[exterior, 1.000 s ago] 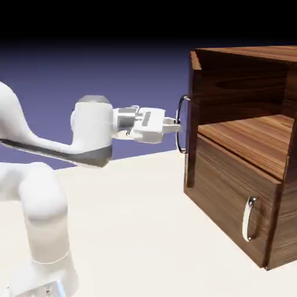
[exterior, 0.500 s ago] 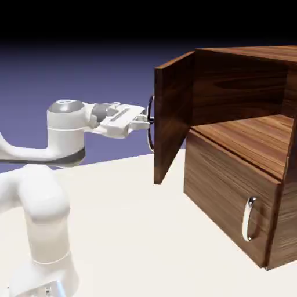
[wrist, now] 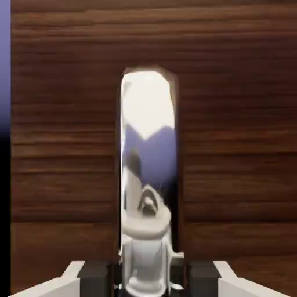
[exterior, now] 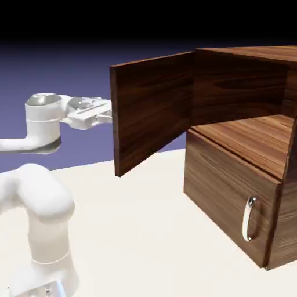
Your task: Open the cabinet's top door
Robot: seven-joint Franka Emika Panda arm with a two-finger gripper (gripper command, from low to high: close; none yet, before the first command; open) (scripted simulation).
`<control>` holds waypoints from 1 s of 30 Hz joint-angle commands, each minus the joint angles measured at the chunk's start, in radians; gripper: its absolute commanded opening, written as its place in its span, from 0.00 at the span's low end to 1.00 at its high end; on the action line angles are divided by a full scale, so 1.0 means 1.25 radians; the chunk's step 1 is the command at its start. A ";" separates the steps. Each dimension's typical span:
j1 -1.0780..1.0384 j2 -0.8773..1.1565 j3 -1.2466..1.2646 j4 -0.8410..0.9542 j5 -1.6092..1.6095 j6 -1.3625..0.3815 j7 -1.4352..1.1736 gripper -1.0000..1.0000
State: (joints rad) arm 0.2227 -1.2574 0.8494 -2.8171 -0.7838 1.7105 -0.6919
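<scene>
The dark wood cabinet [exterior: 255,69] stands at the exterior view's right. Its top door [exterior: 154,104] is swung far out to the left, inner face toward the camera, and the upper compartment is bare. My gripper [exterior: 108,118] reaches the door's outer face at its free edge, where the handle is hidden in this view. In the hand view the chrome handle [wrist: 148,174] runs upright down the middle against the wood of the door [wrist: 232,145]. My gripper [wrist: 148,281] is shut on that handle at the bottom edge.
The lower panel [exterior: 223,188] is closed, with its own chrome handle [exterior: 250,218]. The inner shelf [exterior: 249,136] of the upper compartment is exposed. The pale table [exterior: 145,232] spreads out before the cabinet, and the arm's base rises at the lower left.
The top door swung from partly open to wide open, toward the exterior view's left. My gripper moved left with it, still shut on the handle.
</scene>
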 commanded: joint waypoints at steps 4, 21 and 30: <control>-0.075 0.055 0.111 0.114 0.085 -0.112 0.008 0.00; -0.498 0.108 0.426 0.607 0.264 -0.481 -0.026 0.00; -0.714 0.065 0.517 0.868 0.301 -0.646 -0.081 0.00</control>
State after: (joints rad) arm -0.6701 -1.1757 1.4949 -1.7326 -0.4070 0.9014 -0.7936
